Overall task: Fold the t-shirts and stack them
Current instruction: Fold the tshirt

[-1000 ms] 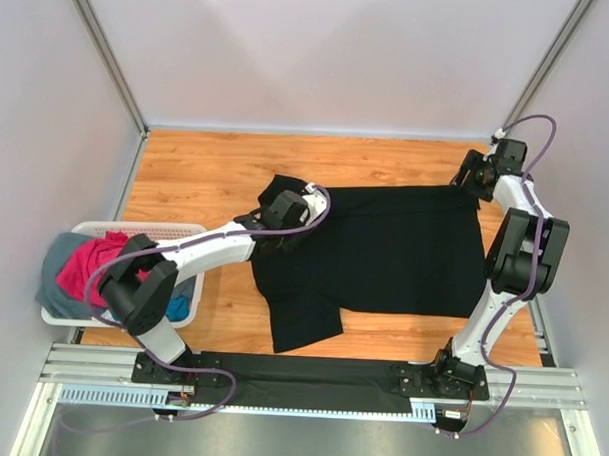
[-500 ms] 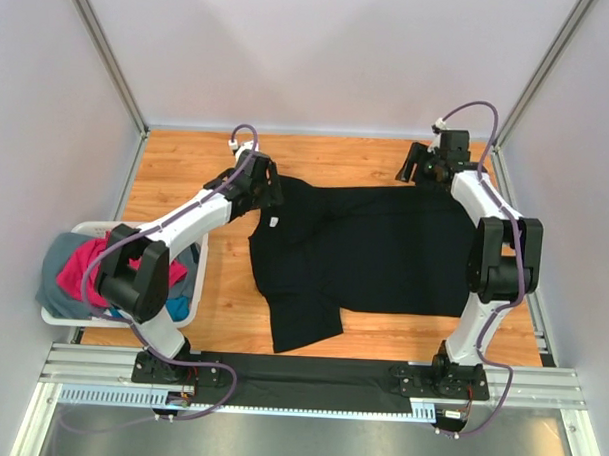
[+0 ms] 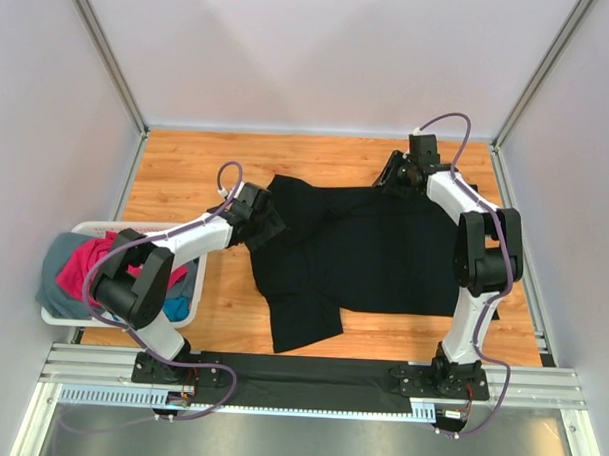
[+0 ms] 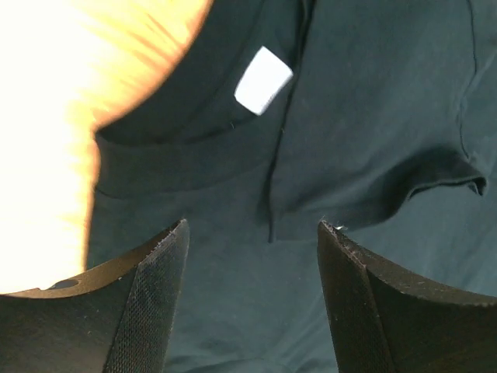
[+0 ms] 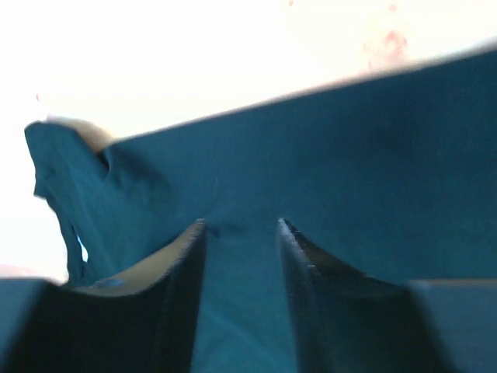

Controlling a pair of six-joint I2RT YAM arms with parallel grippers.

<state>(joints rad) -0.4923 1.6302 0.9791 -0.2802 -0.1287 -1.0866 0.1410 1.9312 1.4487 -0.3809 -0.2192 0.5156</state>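
The large black t-shirt (image 3: 384,251) lies spread flat on the wooden table, one sleeve pointing to the near edge. My left gripper (image 3: 266,229) hovers over its collar, jaws wide open and empty. In the left wrist view (image 4: 252,225) the collar and its white label (image 4: 264,80) lie just ahead. My right gripper (image 3: 390,178) is low at the shirt's far edge. Its jaws (image 5: 241,224) stand a narrow gap apart with the cloth (image 5: 349,171) under them. The magenta (image 3: 83,265), grey (image 3: 55,264) and blue (image 3: 179,309) shirts lie in the basket.
The white slotted basket (image 3: 134,227) stands at the table's left edge, beside my left arm. Bare wooden table (image 3: 186,169) shows at the far left and along the near right. Grey walls and metal posts enclose the table on three sides.
My right gripper has slid left along the shirt's far edge from the far right corner. My left gripper turned and came down a little over the collar.
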